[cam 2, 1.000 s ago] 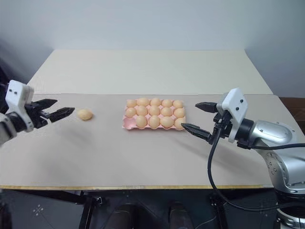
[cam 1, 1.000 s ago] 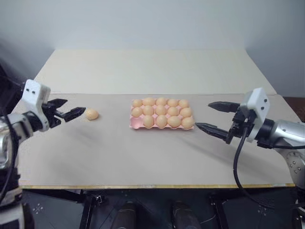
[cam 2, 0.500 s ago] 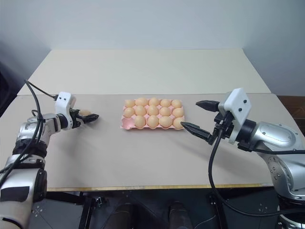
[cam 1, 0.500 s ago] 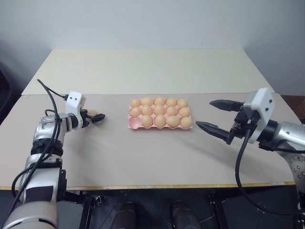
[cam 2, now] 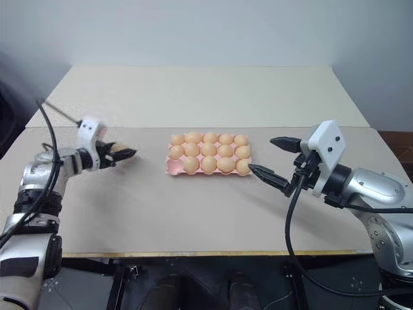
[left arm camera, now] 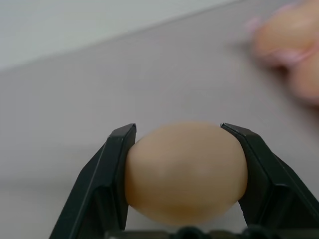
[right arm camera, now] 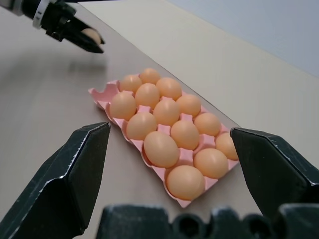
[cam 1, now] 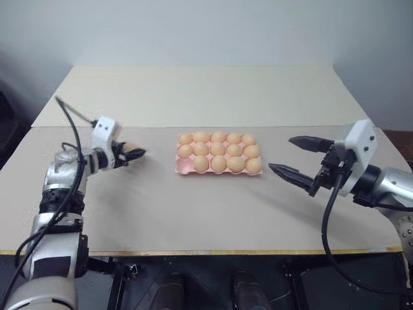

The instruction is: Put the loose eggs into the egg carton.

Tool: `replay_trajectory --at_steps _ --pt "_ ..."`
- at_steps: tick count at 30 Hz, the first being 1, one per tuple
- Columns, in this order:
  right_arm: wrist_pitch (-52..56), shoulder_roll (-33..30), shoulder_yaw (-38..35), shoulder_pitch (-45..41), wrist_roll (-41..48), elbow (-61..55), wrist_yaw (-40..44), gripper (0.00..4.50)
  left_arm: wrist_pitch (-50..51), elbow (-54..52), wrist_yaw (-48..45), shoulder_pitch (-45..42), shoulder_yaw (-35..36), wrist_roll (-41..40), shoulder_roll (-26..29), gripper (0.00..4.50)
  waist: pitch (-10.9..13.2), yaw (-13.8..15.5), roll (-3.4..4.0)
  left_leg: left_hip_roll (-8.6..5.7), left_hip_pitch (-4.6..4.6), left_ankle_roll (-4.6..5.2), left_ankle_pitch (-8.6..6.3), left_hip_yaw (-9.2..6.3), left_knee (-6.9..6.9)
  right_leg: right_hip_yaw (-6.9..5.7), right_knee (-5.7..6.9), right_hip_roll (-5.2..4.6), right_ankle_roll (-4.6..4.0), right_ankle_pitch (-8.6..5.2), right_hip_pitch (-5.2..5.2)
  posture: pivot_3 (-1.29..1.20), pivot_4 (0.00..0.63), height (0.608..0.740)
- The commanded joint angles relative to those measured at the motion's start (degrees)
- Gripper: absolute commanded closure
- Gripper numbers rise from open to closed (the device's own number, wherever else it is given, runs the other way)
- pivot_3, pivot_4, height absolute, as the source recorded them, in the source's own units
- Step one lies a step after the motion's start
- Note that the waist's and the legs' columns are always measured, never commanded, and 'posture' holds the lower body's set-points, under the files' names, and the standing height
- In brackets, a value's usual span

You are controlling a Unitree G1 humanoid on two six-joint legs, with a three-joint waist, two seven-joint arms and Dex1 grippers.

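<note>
Egg [left arm camera: 185, 172] between left gripper's [left arm camera: 185, 133] jaws

The loose egg [left arm camera: 185, 172] looks smooth with a soft satin sheen, tan-orange and unspeckled, like moulded plastic. The left gripper's fingers [left arm camera: 107, 184] are matt black plastic with crisp, flat edges. The egg carton [right arm camera: 106, 94] at three o'clock from that egg in the head views is pink, matt, thin moulded pulp or plastic; which one cannot be told. The table [cam 1: 193, 213] has a beige, matt, even surface. The right gripper [cam 1: 292, 157] carries a white glossy plastic housing and a silvery metal-looking wrist.
</note>
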Motion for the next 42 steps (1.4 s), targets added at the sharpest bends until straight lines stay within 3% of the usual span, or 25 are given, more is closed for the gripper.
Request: replay_trajectory --at_steps 1,9,16,22,27,29,34,37,42 --pt "-1.0 -0.1 -1.1 -0.3 0.2 -1.6 -0.6 0.0 6.2 -9.2 -1.0 -0.9 -2.8 -4.1 -4.5 2.02 0.0 -0.1 0.0 -0.01 0.0 0.0 0.0 0.02 0.02 0.01 -0.02 -0.01 0.03 0.01 0.02 0.0 0.15 0.74" --pt "-0.7 0.1 -2.3 1.3 0.6 -3.3 -2.2 0.0 8.1 -10.6 -1.6 -1.2 -8.4 -3.3 -8.0 2.02 0.0 -1.6 -0.01 0.05 0.03 0.05 -0.03 0.02 0.01 0.08 -0.03 0.1 0.02 0.02 -0.03 0.0 0.15 0.74" --pt "-0.8 0.4 -2.6 2.1 1.1 -4.4 -3.6 0.0 10.4 -11.9 -1.6 -0.8 -7.8 -3.7 -5.8 0.02 0.0 -1.8 -0.01 0.04 0.04 0.05 -0.03 0.02 0.02 0.09 -0.04 0.1 0.03 0.01 -0.02 0.0 0.15 0.74" --pt "-1.3 0.8 -2.1 1.9 0.8 -3.9 -3.8 0.0 11.8 -14.0 -1.4 0.9 -7.3 -4.3 -3.8 0.02 0.0 -1.7 -0.01 0.03 0.04 0.05 -0.02 0.02 0.02 0.09 -0.05 0.1 0.03 0.01 -0.01 0.0 0.15 0.74" --pt "-1.4 0.8 -1.9 1.3 1.1 -3.4 -3.2 0.0 9.5 -12.8 -1.3 -1.8 -0.6 -6.8 -1.5 0.02 0.0 -1.7 -0.01 0.04 0.04 0.05 -0.02 0.02 0.02 0.08 -0.06 0.09 0.03 0.01 -0.02 0.0 0.15 0.74" --pt "-1.2 0.6 -2.3 0.9 1.8 -2.8 -2.5 0.0 7.7 -12.9 -4.2 -1.3 3.3 -8.0 2.8 0.02 0.0 -1.9 -0.01 0.04 0.04 0.05 -0.03 0.02 0.01 0.09 -0.06 0.09 0.03 0.01 -0.03 0.0 0.15 0.74" --pt "-2.0 -0.3 -1.8 -0.8 1.7 0.3 1.0 0.0 3.0 -16.0 -11.2 8.2 11.2 -10.4 14.1 0.02 0.0 -2.8 0.01 0.07 0.26 0.05 -0.03 0.09 -0.24 0.27 -0.06 0.13 0.02 0.01 -0.06 0.0 0.15 0.74" --pt "-2.9 -0.7 -0.8 -1.7 1.0 3.1 3.2 0.0 2.1 -20.1 -15.1 19.5 17.3 -12.0 18.9 0.02 0.0 -2.4 0.01 0.07 0.37 0.03 -0.01 0.13 -0.31 0.29 -0.08 0.11 0.02 0.01 0.02 0.0 0.15 0.74" --pt "-3.5 0.0 0.6 -3.1 0.9 6.8 4.9 0.0 4.2 -29.5 -14.7 34.7 26.2 -15.8 19.1 0.02 0.0 -1.4 -0.01 0.11 0.36 0.03 -0.02 0.17 -0.31 0.3 -0.1 0.06 0.02 0.01 0.03 0.0 0.15 0.74"
